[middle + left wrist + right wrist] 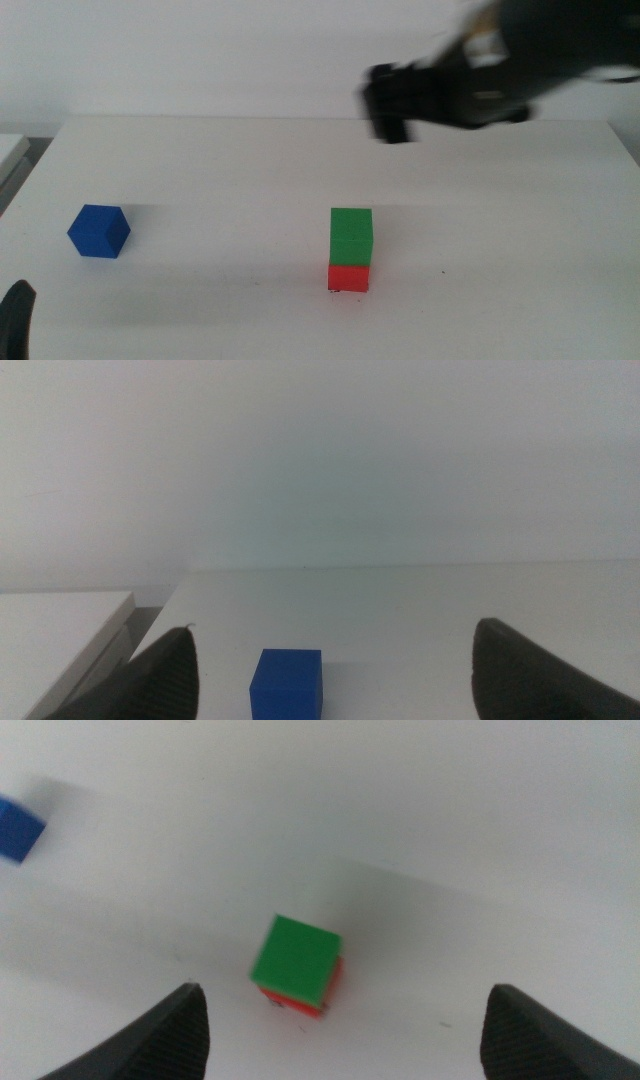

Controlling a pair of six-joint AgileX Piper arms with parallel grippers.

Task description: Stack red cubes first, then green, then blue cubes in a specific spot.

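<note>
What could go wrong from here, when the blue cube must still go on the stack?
The green cube sits slightly turned on the red cube, so placing the blue cube on top may topple it. The open left gripper could push the blue cube aside. The open right gripper hangs above the stack.

The right gripper (392, 103) is motion-blurred, and the green cube (295, 956) hides only part of the red cube (335, 982).

Right gripper (388, 112): black, blocky, motion-blurred at upper right of the middle view, tan patches on its wrist. Left gripper (330, 680): two dark, rounded, matte jaws.
</note>
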